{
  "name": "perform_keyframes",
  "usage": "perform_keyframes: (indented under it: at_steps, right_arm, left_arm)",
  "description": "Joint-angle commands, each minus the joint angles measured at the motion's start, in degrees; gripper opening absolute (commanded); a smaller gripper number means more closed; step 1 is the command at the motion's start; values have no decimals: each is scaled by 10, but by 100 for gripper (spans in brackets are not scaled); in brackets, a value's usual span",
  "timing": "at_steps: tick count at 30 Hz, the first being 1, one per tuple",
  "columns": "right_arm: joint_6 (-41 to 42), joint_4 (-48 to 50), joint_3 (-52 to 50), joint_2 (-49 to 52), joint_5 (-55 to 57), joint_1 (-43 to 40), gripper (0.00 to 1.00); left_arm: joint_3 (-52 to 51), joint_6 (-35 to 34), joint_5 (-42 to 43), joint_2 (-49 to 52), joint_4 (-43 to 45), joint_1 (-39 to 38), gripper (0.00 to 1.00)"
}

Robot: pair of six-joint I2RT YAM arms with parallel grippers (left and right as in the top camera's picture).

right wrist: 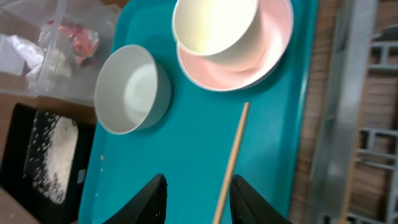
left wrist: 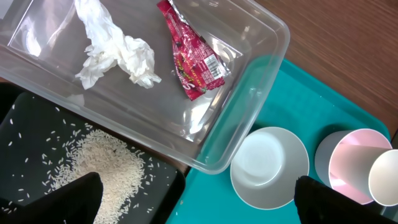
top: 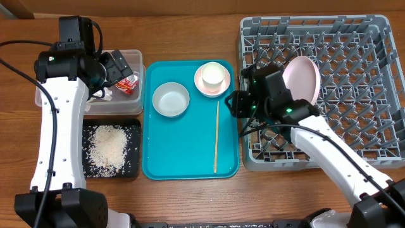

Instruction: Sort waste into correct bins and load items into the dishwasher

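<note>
Right gripper (right wrist: 198, 199) low in frame, jaws partly apart and empty, hanging over the chopstick (right wrist: 231, 162) on the teal tray (right wrist: 186, 143), arm reaching in from lower right. Left gripper (left wrist: 200, 198) gapes wide, empty, above tub (left wrist: 249, 93) and rice (left wrist: 102, 165). Plate (top: 302, 77) leans in the rack (top: 354, 95).

The left arm (top: 60, 126) and right arm (top: 329, 155) wore white shells between black joints, each with a green light. Black cables (top: 22, 42) looped beside the left; the right gripper (right wrist: 199, 182) had black fingers (right wrist: 152, 202).
</note>
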Motion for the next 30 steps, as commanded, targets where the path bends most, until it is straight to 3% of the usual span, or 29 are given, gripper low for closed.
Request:
perform_keyframes:
  at_steps: [1, 15, 30]
  right_arm:
    - [48, 3, -3, 2, -2, 17, 35]
    - [51, 25, -5, 56, 164, 128, 38]
    - [66, 52, -5, 153, 203, 132, 38]
  left_arm:
    - [5, 13, -5, -3, 0, -4, 100]
    - [5, 13, -5, -3, 0, -4, 100]
    - [5, 13, -5, -3, 0, -4, 100]
